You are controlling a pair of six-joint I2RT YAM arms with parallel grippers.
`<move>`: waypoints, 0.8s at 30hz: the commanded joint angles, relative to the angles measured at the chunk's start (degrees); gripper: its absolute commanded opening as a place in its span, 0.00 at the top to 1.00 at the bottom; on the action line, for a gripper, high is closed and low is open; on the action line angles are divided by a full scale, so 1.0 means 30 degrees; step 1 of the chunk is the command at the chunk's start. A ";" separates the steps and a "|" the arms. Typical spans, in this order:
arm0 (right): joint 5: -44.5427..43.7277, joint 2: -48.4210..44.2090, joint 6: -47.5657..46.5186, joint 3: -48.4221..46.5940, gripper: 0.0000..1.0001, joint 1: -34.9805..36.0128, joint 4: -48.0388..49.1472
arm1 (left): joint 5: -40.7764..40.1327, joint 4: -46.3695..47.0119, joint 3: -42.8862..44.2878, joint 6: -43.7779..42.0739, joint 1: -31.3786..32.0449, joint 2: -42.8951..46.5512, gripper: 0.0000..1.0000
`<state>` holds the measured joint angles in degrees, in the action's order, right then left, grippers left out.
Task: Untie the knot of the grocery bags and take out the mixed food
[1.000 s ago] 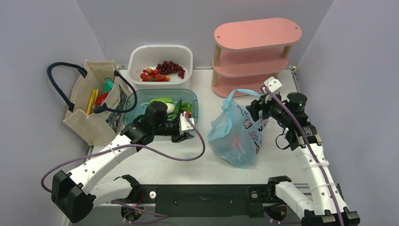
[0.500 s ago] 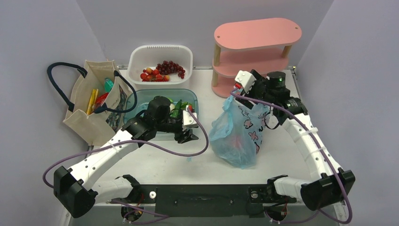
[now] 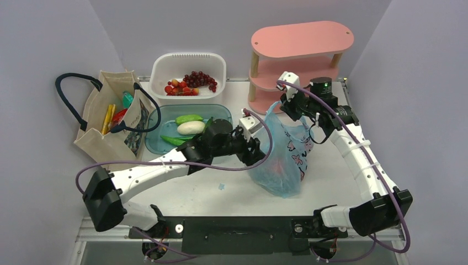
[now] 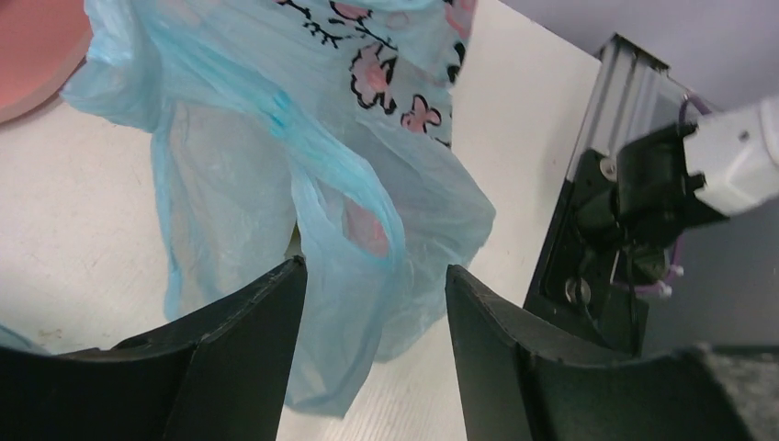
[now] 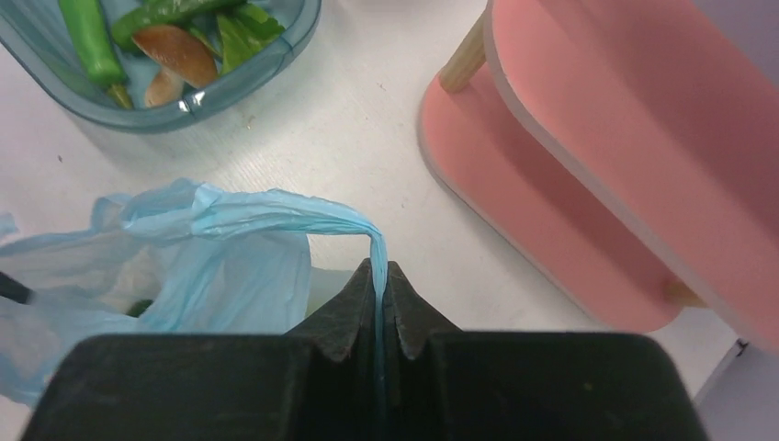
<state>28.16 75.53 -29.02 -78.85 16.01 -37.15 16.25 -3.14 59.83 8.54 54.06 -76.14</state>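
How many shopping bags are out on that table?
2. A light blue plastic bag stands centre-right, in front of the pink shelf; a beige canvas tote stands at the far left. No others show.

High rear overview, wrist close-ups, sharing bag point(image 3: 280, 165)

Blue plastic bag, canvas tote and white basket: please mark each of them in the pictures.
blue plastic bag point(image 3: 276, 165), top external view, on its crinkled lower side.
canvas tote point(image 3: 105, 148), top external view, on its beige outer wall.
white basket point(image 3: 160, 72), top external view, on its left inner wall.
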 commanded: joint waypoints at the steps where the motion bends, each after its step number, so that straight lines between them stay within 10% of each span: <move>1: -0.0117 -0.1449 0.4920 0.0355 1.00 -0.0285 0.2047 | -0.3746 0.3397 0.1808 0.3344 0.0925 -0.1724 0.45; 11: -0.0135 -0.3132 0.7586 0.2121 1.00 -0.1088 0.3392 | -0.4395 0.4763 0.3087 0.6947 0.1179 -0.4098 0.45; 14: 0.0120 -0.3310 0.8130 0.2002 1.00 -0.1930 0.3454 | -0.4077 0.3648 0.3617 0.6010 0.1193 -0.4496 0.85; 16: 0.0268 -0.3506 0.8640 0.1748 1.00 -0.2911 0.3310 | -0.3477 0.1689 0.4684 0.4498 0.0622 -0.4704 1.00; 24: 0.0610 -0.5731 1.0283 0.2852 1.00 -0.8827 0.2254 | 0.8713 -0.5514 0.7229 -0.7651 -0.4275 -0.2170 1.00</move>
<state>28.99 63.11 -2.11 -72.05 -4.75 -30.33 22.02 -9.13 77.73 8.08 46.96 -89.47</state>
